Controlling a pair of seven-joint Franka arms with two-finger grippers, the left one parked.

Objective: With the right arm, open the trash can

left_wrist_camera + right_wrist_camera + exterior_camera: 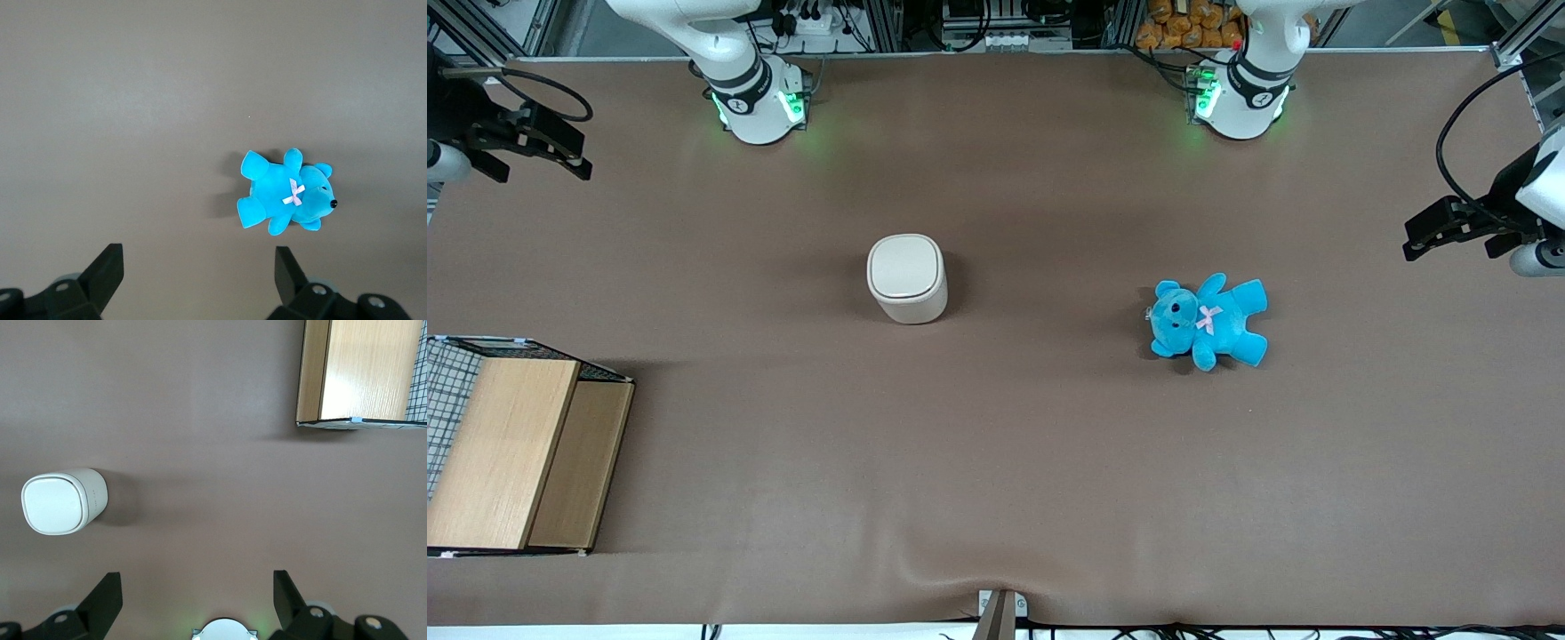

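The trash can (906, 277) is a small cream-white rounded-square bin standing upright near the middle of the brown table, its flat lid shut. It also shows in the right wrist view (63, 501). My right arm's black gripper (543, 160) hangs high above the table at the working arm's end, well away from the can and touching nothing. In the right wrist view the gripper (197, 580) is open and empty, with bare table between its fingers.
A blue teddy bear (1208, 320) lies on the table toward the parked arm's end, also in the left wrist view (287, 193). A wooden box with wire mesh (507, 453) stands at the working arm's end, nearer the front camera, also in the right wrist view (360, 370).
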